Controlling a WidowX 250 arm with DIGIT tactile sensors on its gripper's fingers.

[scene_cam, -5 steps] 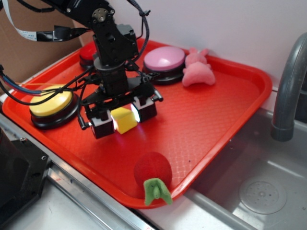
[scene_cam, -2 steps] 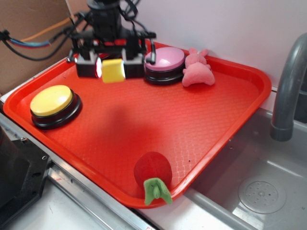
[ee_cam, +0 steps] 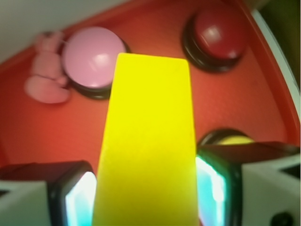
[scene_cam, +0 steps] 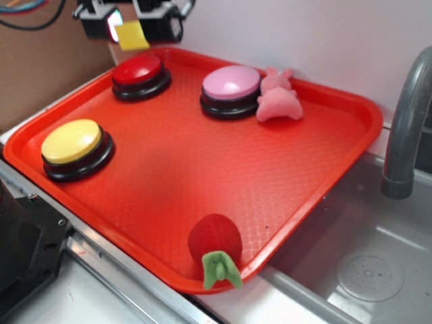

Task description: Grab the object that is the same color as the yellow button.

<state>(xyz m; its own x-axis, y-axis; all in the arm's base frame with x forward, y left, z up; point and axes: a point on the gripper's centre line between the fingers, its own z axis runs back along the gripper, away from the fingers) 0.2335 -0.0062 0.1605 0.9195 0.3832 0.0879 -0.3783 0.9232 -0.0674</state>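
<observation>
While my gripper (scene_cam: 132, 27) is hanging high above the red tray's (scene_cam: 351, 108) far-left corner, I'm clamping the yellow block (scene_cam: 131, 35) between both fingers; it's filling my wrist view; the yellow button (scene_cam: 71, 141) is sitting well below.

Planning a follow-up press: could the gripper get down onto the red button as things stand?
Probably not cleanly: the gripper is shut on the yellow block, which would strike the red button first, though nothing else blocks the way.
</observation>
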